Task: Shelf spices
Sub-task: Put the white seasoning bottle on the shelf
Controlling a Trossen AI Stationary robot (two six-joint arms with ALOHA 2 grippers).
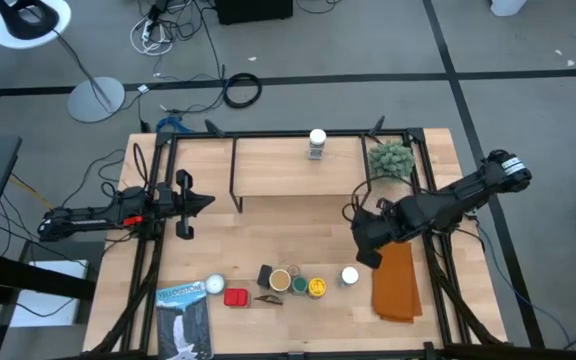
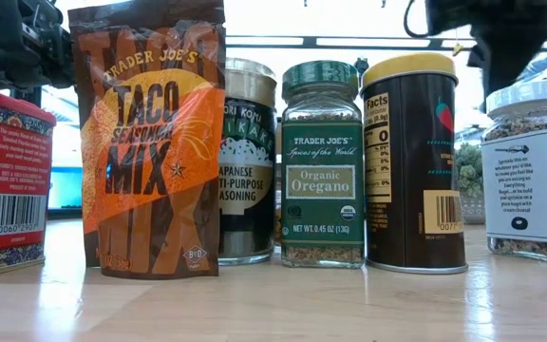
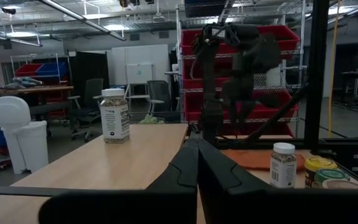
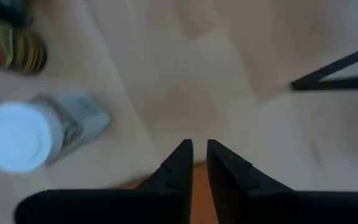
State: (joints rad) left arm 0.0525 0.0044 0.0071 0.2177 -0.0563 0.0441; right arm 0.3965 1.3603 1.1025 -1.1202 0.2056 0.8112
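Several spices stand in a row by the table's near edge: a red tin, an orange taco packet, a dark jar, a green-lidded oregano jar, a yellow-lidded tin and a white-lidded jar. One white-lidded jar stands upright on the shelf at the far side. My right gripper is slightly open and empty. It hovers over the table between the shelf and the white-lidded jar. My left gripper is shut and waits at the table's left.
An orange folded cloth lies under and beside my right gripper. A blue-and-white booklet lies at the near left corner. A small green plant sits by the shelf's right end. Bare wood lies between shelf and spice row.
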